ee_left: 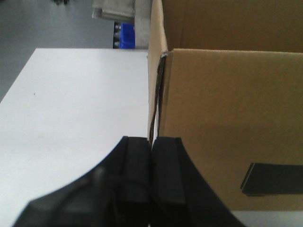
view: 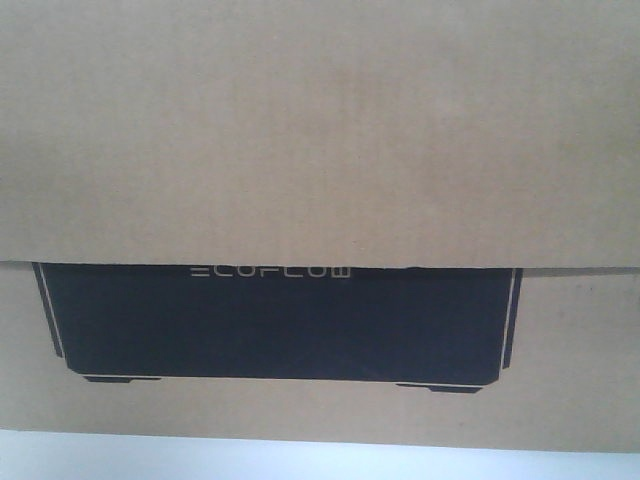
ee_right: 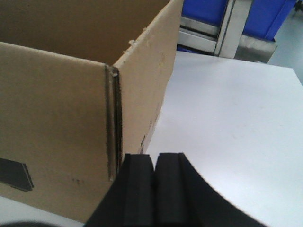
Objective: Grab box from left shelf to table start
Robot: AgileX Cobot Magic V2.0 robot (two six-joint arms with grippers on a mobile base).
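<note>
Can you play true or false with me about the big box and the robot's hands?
1. The box sits on the white table. True.
2. The box top is taped shut. False: it is open.
3. The left gripper has its jaws wide open. False: they are pressed together.
4. The right gripper is shut beside a box corner, clamping nothing. True.
5. The front view shows a black patch reading ECOFLOW. True.

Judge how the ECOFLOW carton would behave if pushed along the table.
The ECOFLOW carton sits flat on the smooth white table, so it would probably slide, not tip. Its open top and thin corrugated walls may flex. Weight is unclear: the contents are hidden.
</note>
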